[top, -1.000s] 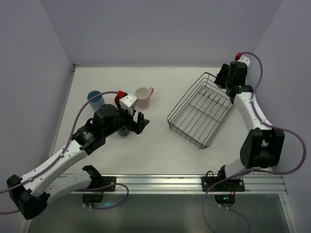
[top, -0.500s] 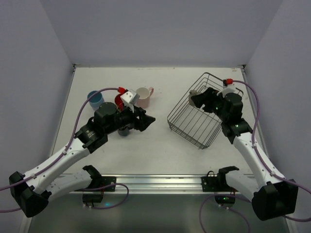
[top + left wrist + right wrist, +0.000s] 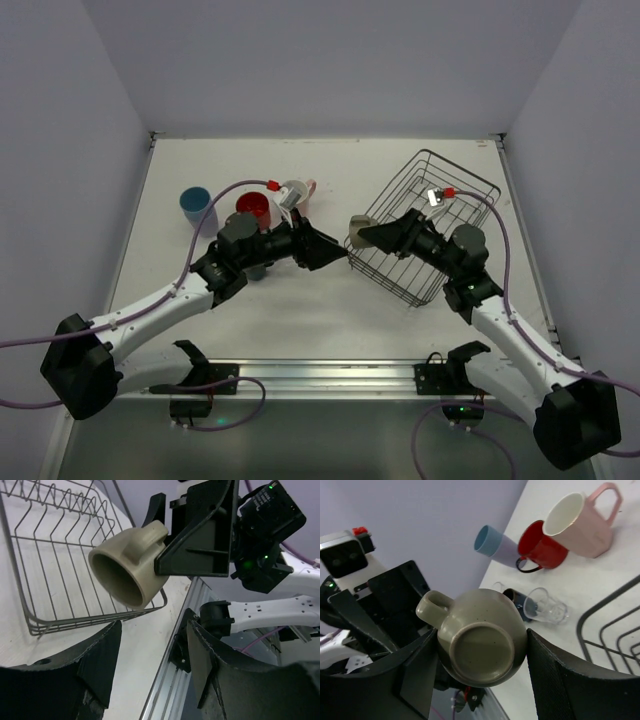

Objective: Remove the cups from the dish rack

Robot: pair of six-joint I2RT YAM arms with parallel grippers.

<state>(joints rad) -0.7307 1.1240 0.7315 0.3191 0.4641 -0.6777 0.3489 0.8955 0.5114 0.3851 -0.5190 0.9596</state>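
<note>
Right wrist view, please: what is that arm holding?
— I have the right gripper (image 3: 479, 635) closed on the olive-grey ceramic mug with a loop handle (image 3: 485, 615). Its fingers (image 3: 415, 670) press on either side of the body, and the mug's base faces that camera.
— Where is the mug?
— On the top external view I see it in the air, off the white worktop (image 3: 300, 310), above the left edge of the black wire dish rack (image 3: 420, 262). Its mouth points at my other arm.
— And the left?
— The left gripper (image 3: 155, 627) points at the mug. Its fingers (image 3: 97, 660) are spread with nothing between them, and the mug lies beyond their tips, apart from them.
— The other cups?
— They stand on the worktop, left of the rack. The light blue cup (image 3: 196, 203) is far left, the red cup (image 3: 253, 205) is beside it, the pale pink mug with a handle (image 3: 582, 525) is next along, and the dark blue cup (image 3: 258, 270) is partly hidden under the left arm.
</note>
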